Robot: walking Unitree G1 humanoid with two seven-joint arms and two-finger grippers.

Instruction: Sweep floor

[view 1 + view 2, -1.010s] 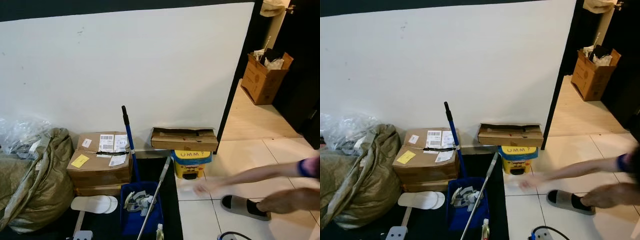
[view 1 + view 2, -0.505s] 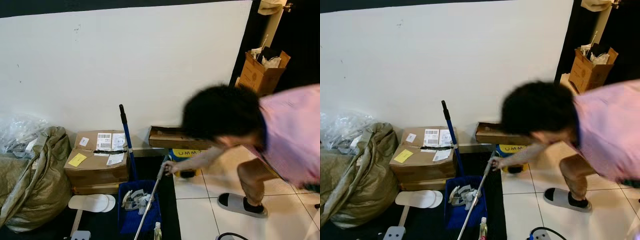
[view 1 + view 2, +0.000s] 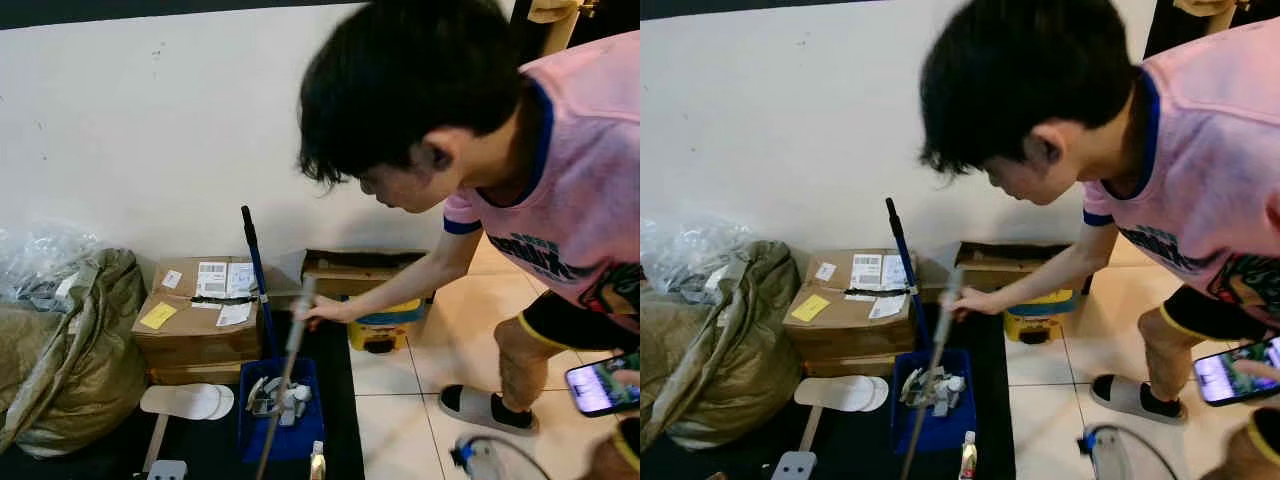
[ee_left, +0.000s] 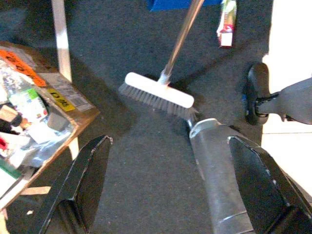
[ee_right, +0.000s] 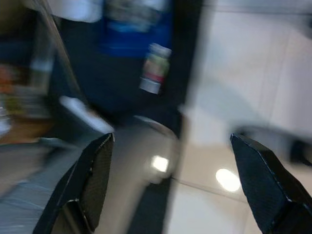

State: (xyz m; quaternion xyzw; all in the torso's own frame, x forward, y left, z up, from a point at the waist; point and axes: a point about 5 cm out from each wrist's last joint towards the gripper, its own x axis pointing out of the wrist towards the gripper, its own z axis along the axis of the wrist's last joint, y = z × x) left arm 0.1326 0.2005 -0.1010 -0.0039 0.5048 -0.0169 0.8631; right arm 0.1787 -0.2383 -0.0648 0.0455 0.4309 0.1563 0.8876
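A broom with a silver handle rises out of the dark mat in front of me. A person in a pink shirt bends over it, one hand gripping the handle's upper end. The left wrist view shows the broom's white brush head resting on the dark mat, a short way beyond my left gripper, which is open and empty. My right gripper is open too, its view blurred, over the edge of the mat and the white tiles.
A blue bin with scraps and a blue-handled tool stands behind the broom. Cardboard boxes, an olive sack, white slippers and a yellow tub line the wall. The person's other hand holds a phone.
The person has leaned further in over the scene, taken hold of the broom handle and swung its top toward the left, more upright. My right wrist view is blurred by motion.
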